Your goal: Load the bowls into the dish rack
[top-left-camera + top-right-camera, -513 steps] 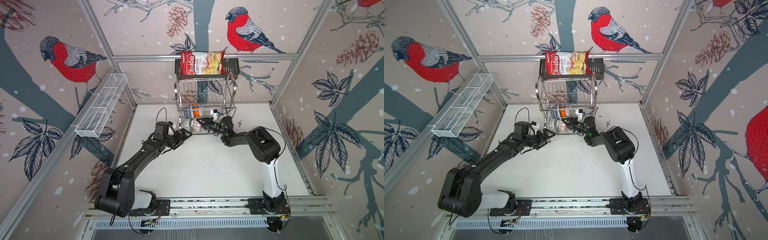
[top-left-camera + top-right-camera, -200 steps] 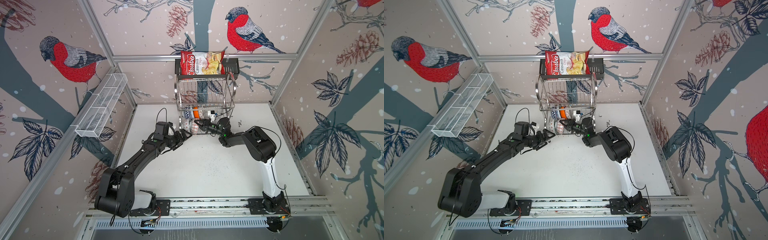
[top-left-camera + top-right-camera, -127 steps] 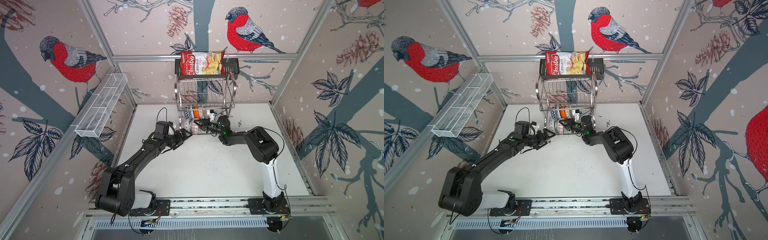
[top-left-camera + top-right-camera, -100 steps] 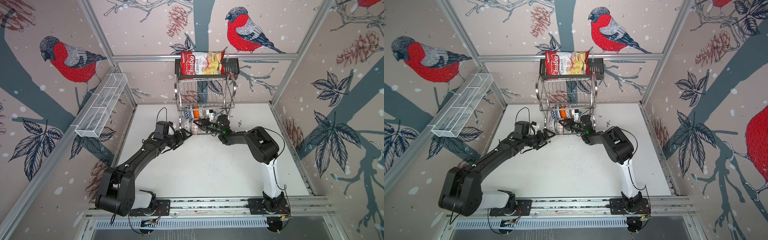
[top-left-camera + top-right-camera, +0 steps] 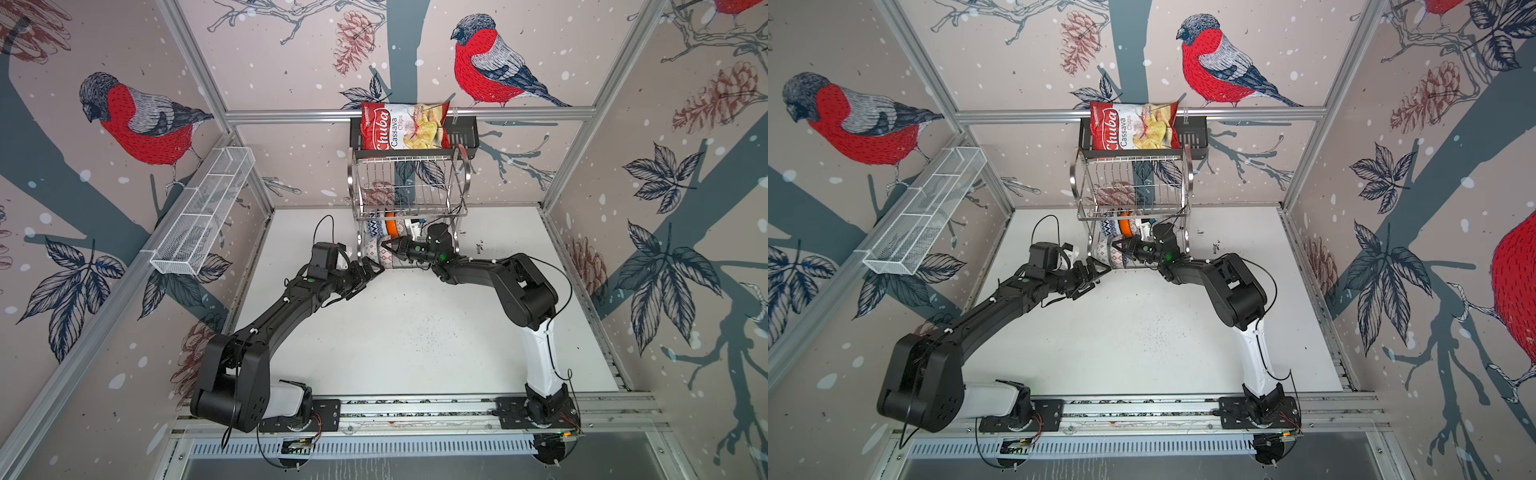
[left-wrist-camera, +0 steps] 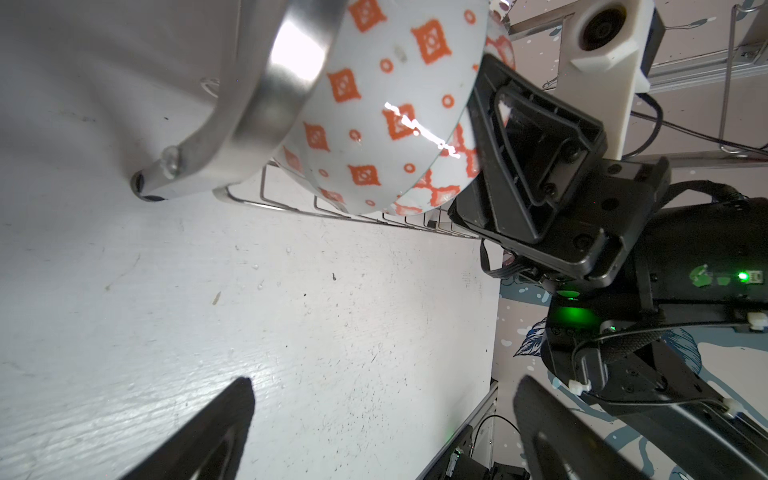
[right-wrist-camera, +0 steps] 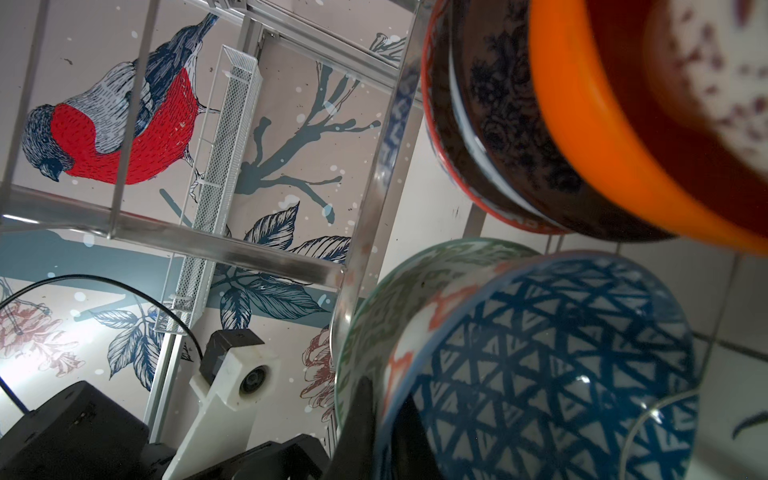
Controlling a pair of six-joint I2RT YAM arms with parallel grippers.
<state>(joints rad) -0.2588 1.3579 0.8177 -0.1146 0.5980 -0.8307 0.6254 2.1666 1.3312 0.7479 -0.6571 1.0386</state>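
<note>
**Loading looks all but done: last bowl in the rack's lower tier**

The dish rack [image 5: 462, 183] stands at the upper middle of both top views, against the back wall. Its lower tier holds the bowls. At the back of that tier, in the upper right of the right wrist view, an orange bowl [image 7: 582, 137] stands on edge. It sits between a dark floral bowl [image 7: 503, 124] and a white speckled bowl [image 7: 706, 62]. In front of them, at the lower middle of that view, a green-patterned bowl [image 7: 395, 299] leans with a blue-lattice bowl [image 7: 540, 365] nested against it.

The right gripper [image 5: 391, 245] reaches into the rack from the right of the frame. Its fingers [image 7: 358, 419] are pressed together on the rim of the blue-lattice bowl, pinching it. Whether that bowl sits in the wire slots cannot be told from here. The left gripper [image 5: 372, 269] sits just beside the rack's lower left corner, fingers spread wide and holding nothing.

No bowl shows on the white table [image 5: 415, 332] in either top view, and the rack's upper tier looks bare. I judge the loading nearly finished. What seems left is seating this last bowl, letting go, and backing both arms away. The bowls hide one another, so an exact count is uncertain.
</note>
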